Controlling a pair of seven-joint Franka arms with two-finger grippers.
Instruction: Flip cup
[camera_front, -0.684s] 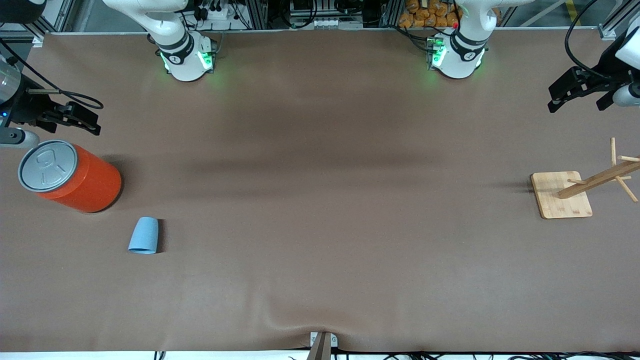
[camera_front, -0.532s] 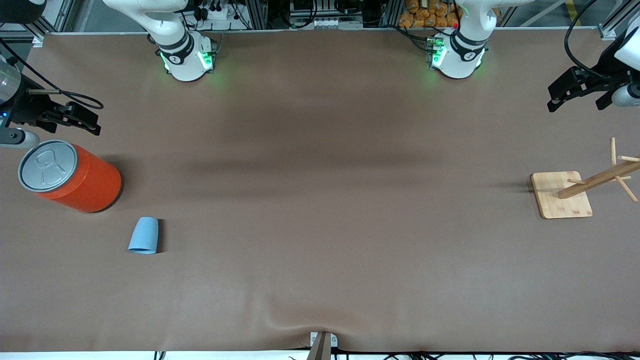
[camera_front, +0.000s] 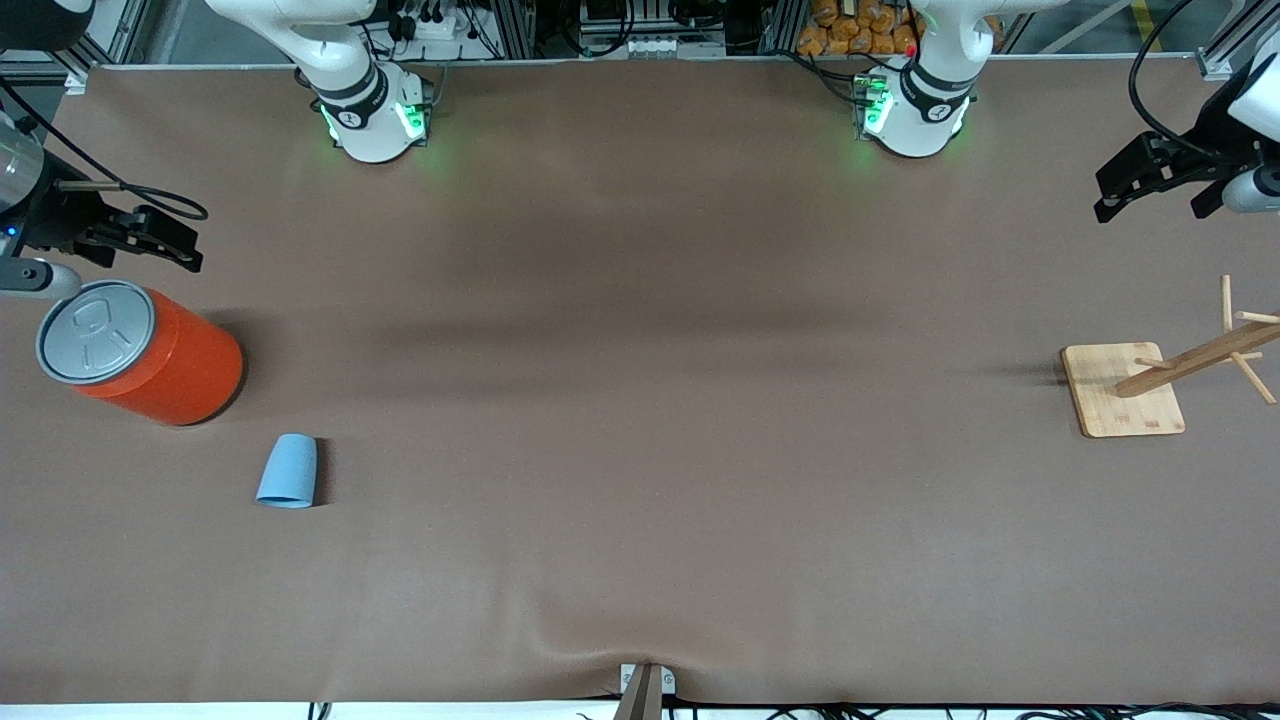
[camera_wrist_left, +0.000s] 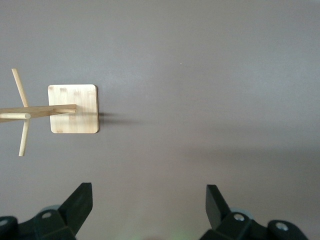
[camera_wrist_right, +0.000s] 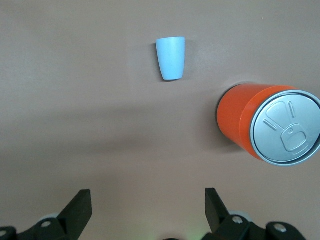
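We see the cup (camera_front: 288, 471) on the table, near the can (camera_front: 150, 352) and well below our right gripper (camera_wrist_right: 148, 206), which hangs released. The left gripper (camera_wrist_left: 149, 200), also released, waits over the rack's (camera_wrist_left: 73, 108) end, much farther off.

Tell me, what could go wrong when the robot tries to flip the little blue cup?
1. The cup lies on its side near the big orange can, so the open right gripper, now above the table by the can, might bump the can on its way down.
2. The cup is small, tapered and smooth, so it may slip out of the fingers or roll. The left gripper waits, open.
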